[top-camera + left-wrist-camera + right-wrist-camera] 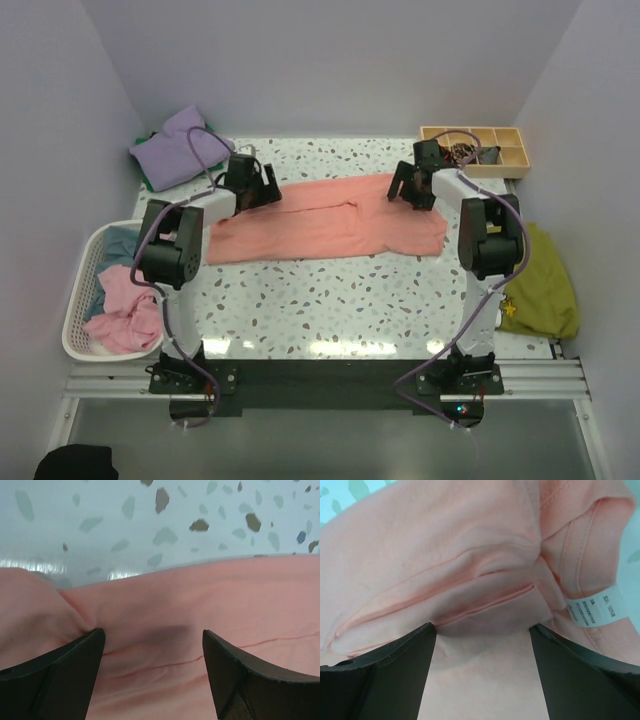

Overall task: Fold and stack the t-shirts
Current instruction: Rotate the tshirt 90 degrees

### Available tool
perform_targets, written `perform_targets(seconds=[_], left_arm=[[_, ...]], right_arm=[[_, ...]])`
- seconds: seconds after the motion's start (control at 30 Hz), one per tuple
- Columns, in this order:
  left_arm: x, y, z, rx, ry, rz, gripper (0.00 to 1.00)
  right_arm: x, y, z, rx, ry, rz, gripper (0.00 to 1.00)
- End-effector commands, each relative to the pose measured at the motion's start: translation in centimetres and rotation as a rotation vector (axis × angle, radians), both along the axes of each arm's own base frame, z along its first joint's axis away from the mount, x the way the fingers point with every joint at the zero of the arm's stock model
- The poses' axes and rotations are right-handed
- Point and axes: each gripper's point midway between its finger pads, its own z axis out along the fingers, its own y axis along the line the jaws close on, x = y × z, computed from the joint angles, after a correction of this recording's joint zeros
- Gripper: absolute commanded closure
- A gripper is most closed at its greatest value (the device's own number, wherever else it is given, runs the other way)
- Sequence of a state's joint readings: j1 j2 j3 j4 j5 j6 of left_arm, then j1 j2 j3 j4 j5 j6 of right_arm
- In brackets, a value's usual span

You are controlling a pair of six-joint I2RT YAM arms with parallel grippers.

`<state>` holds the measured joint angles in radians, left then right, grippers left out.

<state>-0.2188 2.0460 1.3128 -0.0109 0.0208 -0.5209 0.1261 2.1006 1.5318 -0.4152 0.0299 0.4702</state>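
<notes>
Near the table's [330, 310] left edge, a basket [78, 290] holds a crumpled pink shirt [125, 315]. Beyond it the salmon-pink t-shirt [330, 225] lies flat, its long axis running left to right, collar label [592, 605] toward the right edge. Left hand [152, 635] and right hand [482, 627] rest on its ends, fingers spread apart, clamping nothing. A lavender shirt [180, 145] fills the far left corner.

lab booth: blank walls [330, 60], aluminium mounting rail [545, 377].
</notes>
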Motion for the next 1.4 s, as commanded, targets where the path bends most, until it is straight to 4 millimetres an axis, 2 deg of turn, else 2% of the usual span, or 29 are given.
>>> perform_targets(seconds=[0.0, 0.03, 0.07, 0.17, 0.23, 0.3, 0.33, 0.37, 0.43, 0.5, 0.53, 0.57, 0.6, 0.67, 0.7, 0.73, 0.8, 0.83, 0.9, 0.93, 1.03, 1.07, 1.1, 1.13, 1.17, 1.2, 1.27, 1.3, 1.37], left_arm=[[-9.0, 1.0, -4.1, 0.052, 0.238, 0.041, 0.16], [-9.8, 0.7, -3.1, 0.043, 0.218, 0.037, 0.16], [-12.3, 1.0, -4.2, 0.053, 0.264, 0.035, 0.16], [-16.8, -0.1, -4.3, 0.024, 0.293, 0.002, 0.16], [-19.4, -2.3, -3.8, -0.043, 0.314, -0.060, 0.16], [-23.2, -3.8, -4.9, -0.064, 0.381, -0.121, 0.16], [-24.3, -4.2, -4.9, -0.071, 0.391, -0.142, 0.16], [-26.4, -5.0, -5.4, -0.079, 0.434, -0.176, 0.16], [-28.5, -5.8, -5.2, -0.099, 0.456, -0.223, 0.16], [-29.9, -7.0, -4.6, -0.108, 0.459, -0.270, 0.16], [-29.7, -7.5, -3.3, -0.119, 0.425, -0.287, 0.17], [-29.3, -7.7, -2.4, -0.111, 0.390, -0.297, 0.17], [-28.5, -8.0, -0.4, -0.127, 0.326, -0.310, 0.17], [-26.0, -8.4, 2.9, -0.104, 0.213, -0.314, 0.15], [-24.8, -8.3, 4.4, -0.080, 0.169, -0.302, 0.14], [-22.9, -8.6, 7.4, -0.057, 0.112, -0.292, 0.13], [-20.2, -8.0, 9.6, 0.040, 0.025, -0.276, 0.11], [-18.0, -8.8, 12.8, 0.033, -0.054, -0.277, 0.10], [-15.1, -9.3, 14.2, 0.072, -0.116, -0.296, 0.09], [-13.3, -10.2, 16.6, 0.058, -0.189, -0.311, 0.08], [-7.4, -11.8, 17.6, 0.074, -0.293, -0.380, 0.06], [-6.6, -13.2, 17.7, 0.034, -0.297, -0.451, 0.06], [-4.0, -14.6, 17.3, 0.013, -0.311, -0.481, 0.06], [-2.3, -14.6, 16.9, -0.004, -0.308, -0.485, 0.07], [-1.7, -15.9, 16.6, -0.055, -0.307, -0.550, 0.07], [0.5, -17.6, 15.7, -0.094, -0.317, -0.599, 0.07], [1.6, -19.6, 14.3, -0.193, -0.266, -0.699, 0.10], [2.9, -21.4, 12.8, -0.232, -0.253, -0.752, 0.11], [3.2, -22.9, 11.4, -0.290, -0.220, -0.807, 0.15]], right_arm=[[0.5, 2.0, -2.5, 0.043, 0.076, 0.070, 0.20], [0.0, 2.7, -3.9, 0.053, 0.126, 0.097, 0.20], [1.4, 3.4, -3.3, 0.061, 0.100, 0.118, 0.20], [3.0, 6.3, -4.3, 0.123, 0.126, 0.219, 0.20], [2.7, 8.4, -4.9, 0.149, 0.182, 0.287, 0.21], [4.3, 10.9, -5.0, 0.189, 0.163, 0.356, 0.21], [5.5, 12.6, -3.3, 0.208, 0.112, 0.402, 0.21], [5.3, 13.9, -4.3, 0.251, 0.128, 0.436, 0.21], [6.0, 16.4, -2.4, 0.316, 0.062, 0.517, 0.21], [7.7, 17.4, 0.4, 0.344, -0.052, 0.533, 0.20], [7.4, 17.4, 0.5, 0.356, -0.057, 0.528, 0.19], [7.7, 17.5, 1.9, 0.380, -0.099, 0.542, 0.19], [9.1, 17.4, 6.7, 0.394, -0.237, 0.557, 0.17], [9.1, 16.6, 8.8, 0.420, -0.291, 0.547, 0.16], [9.5, 15.6, 13.2, 0.412, -0.386, 0.545, 0.16], [9.3, 14.9, 14.1, 0.402, -0.403, 0.541, 0.15], [9.3, 12.7, 17.2, 0.365, -0.477, 0.508, 0.14], [8.1, 11.8, 19.4, 0.341, -0.501, 0.495, 0.13], [6.8, 10.5, 20.3, 0.290, -0.503, 0.469, 0.11], [5.1, 9.6, 21.2, 0.258, -0.506, 0.461, 0.09], [0.5, 8.5, 20.3, 0.254, -0.438, 0.420, 0.09], [-0.9, 8.4, 20.2, 0.255, -0.428, 0.403, 0.09], [-2.5, 8.5, 19.5, 0.261, -0.402, 0.401, 0.09], [-4.7, 8.2, 16.6, 0.243, -0.332, 0.386, 0.09], [-7.0, 9.2, 18.4, 0.235, -0.375, 0.412, 0.09], [-9.3, 9.5, 15.9, 0.228, -0.323, 0.429, 0.09], [-12.7, 11.4, 16.4, 0.243, -0.329, 0.498, 0.09], [-14.6, 12.0, 14.9, 0.266, -0.282, 0.511, 0.10], [-17.3, 14.0, 14.8, 0.306, -0.268, 0.575, 0.11]])
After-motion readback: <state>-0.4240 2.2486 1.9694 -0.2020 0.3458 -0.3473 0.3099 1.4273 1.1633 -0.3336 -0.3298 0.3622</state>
